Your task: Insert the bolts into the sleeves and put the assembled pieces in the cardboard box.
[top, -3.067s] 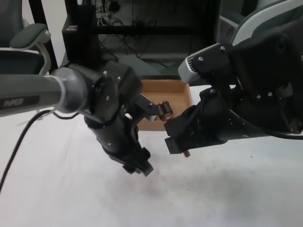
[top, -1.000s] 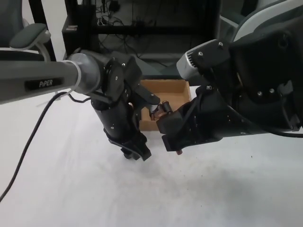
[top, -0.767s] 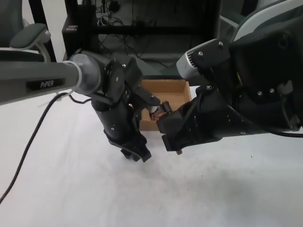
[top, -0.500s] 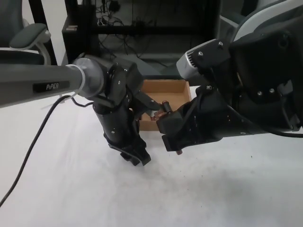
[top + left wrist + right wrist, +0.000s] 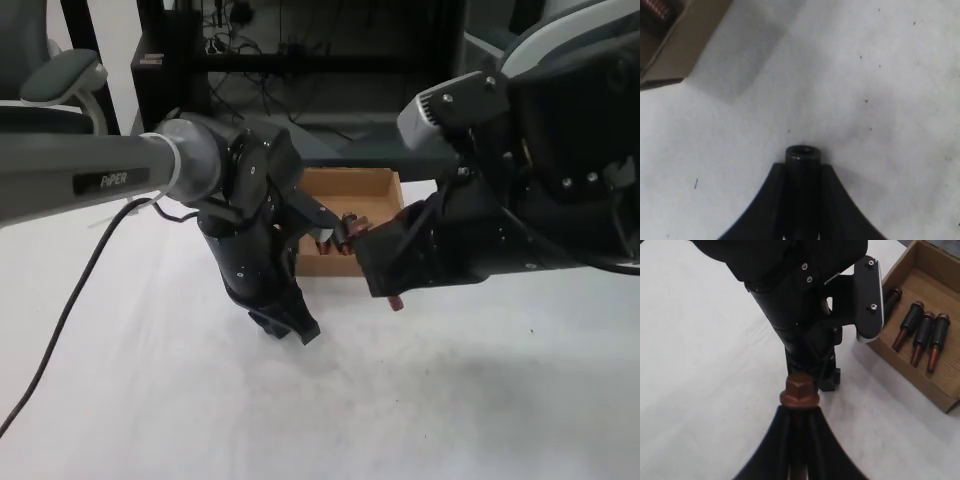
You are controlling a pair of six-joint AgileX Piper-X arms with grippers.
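right hand (image 5: 388, 288) grips bolt (image 5: 396, 302) | cardboard box (image 5: 352, 180) just beyond

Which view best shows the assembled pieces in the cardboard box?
Right wrist view: four assembled pieces lie side by side in the cardboard box. In the high view the arms hide most of them; the left wrist view catches a box corner and a bit of copper thread.
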